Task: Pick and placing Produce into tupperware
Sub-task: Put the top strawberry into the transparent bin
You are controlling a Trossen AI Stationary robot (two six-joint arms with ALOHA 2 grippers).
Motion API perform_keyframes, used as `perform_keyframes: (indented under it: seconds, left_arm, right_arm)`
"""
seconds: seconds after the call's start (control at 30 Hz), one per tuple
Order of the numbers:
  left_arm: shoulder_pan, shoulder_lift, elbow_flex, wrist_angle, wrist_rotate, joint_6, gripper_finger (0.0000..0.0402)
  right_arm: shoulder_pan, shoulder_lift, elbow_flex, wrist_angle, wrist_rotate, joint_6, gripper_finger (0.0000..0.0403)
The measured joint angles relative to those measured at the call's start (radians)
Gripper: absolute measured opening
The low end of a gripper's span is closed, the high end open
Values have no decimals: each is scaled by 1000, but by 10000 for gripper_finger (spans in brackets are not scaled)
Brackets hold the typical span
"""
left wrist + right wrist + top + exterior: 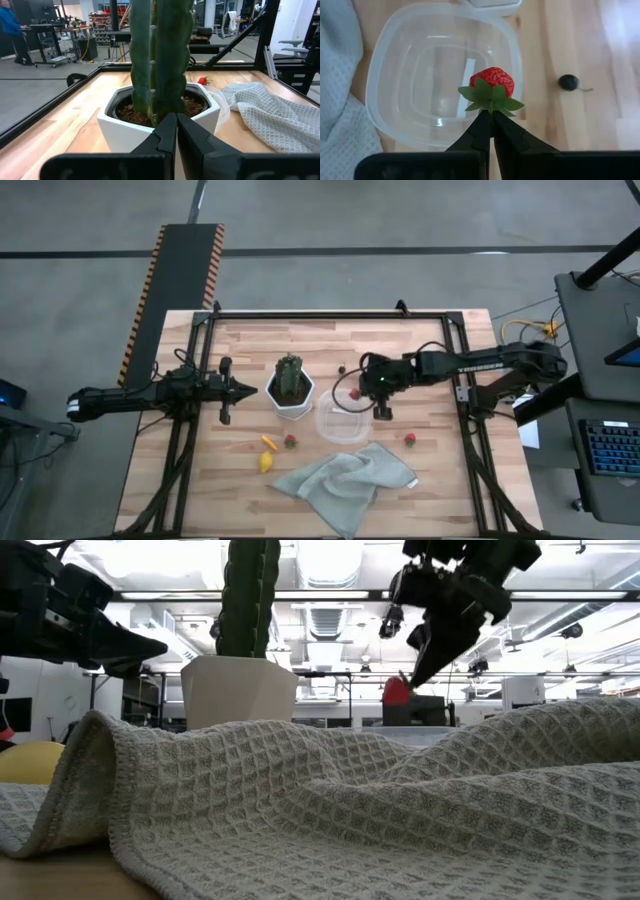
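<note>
Left gripper (247, 391) parked pinched shut beside the cactus pot (291, 404). Farther right, right gripper (491, 120) pinching a strawberry (492, 81) by its leaves, poised above the empty tupperware (385, 75) near its berry-side rim; drop lies straight below.

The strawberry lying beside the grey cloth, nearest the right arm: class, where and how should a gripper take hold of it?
Come straight down from above. The strawberry lies alone on bare wood, just clear of the cloth, so nothing blocks the fingers. Close on its leafy stem end, the way the right gripper holds its strawberry over the tub. Which way the stem points cannot be told, so that needs checking first.
</note>
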Motion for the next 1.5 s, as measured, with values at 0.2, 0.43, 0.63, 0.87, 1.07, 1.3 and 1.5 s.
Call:
perform_keyframes:
  seconds: [0.2,0.43,0.63,0.87,1.07,1.3,1.5]
  left_arm:
    - [0,0,0,0,0,0,0]
    - [0,0,0,0,0,0,0]
    - [0,0,0,-1,0,0,0]
    - [0,0,0,-1,0,0,0]
    - [0,0,0,-1,0,0,0]
    - [0,0,0,0,0,0,0]
    - [0,0,0,0,0,0,0]
  right_arm:
    - [15,72,0,3,-3,12,8]
    - [14,130,0,18,-3,18,8]
    - [14,173,0,46,-15,16,8]
    - [14,197,0,51,-41,6,8]
    - [14,216,0,49,-57,6,8]
    - [14,206,0,51,-57,6,9]
    - [14,213,0,48,-58,-1,9]
